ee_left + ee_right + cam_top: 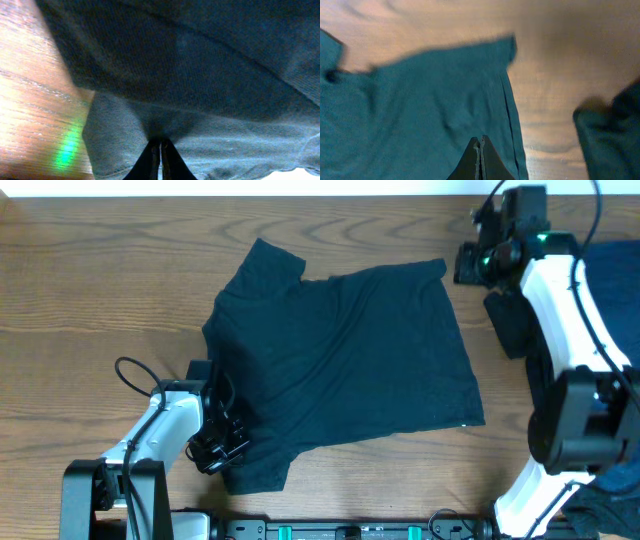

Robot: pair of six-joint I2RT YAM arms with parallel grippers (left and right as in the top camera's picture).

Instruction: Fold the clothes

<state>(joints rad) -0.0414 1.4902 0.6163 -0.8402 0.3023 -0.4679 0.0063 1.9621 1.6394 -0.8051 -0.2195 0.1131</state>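
Dark, near-black cloth takes up the middle of the wooden table (100, 280): a short-sleeved T-shirt (350, 360) lies spread out, mostly flat with a few soft creases. Its straight hem faces our right side. One sleeve points toward the far edge of the table and the other toward the near edge, both on our left.

Our left gripper (160, 150) sits at the near-left part of the shirt, beside the near sleeve. In the left wrist view its two fingers are pressed together with no gap between them, and the fabric draws into folds that meet at the tips. We take it that a pinch of the shirt is held there. Another layer of the same cloth lies beyond the fingers and fills most of that view, with bare wood showing to one side.

Our right gripper (480, 147) is by the far-right corner of the shirt. In the right wrist view its fingers are closed tight against each other, with the shirt's right edge and far corner beneath them. We see nothing caught between the tips.

Just right of the shirt, apart from it, a dark lump (510, 325) rests on the wood next to the right arm. We cannot tell whether it is more cloth. Navy fabric (615, 280) lies at the table's right edge, partly hidden behind that arm.
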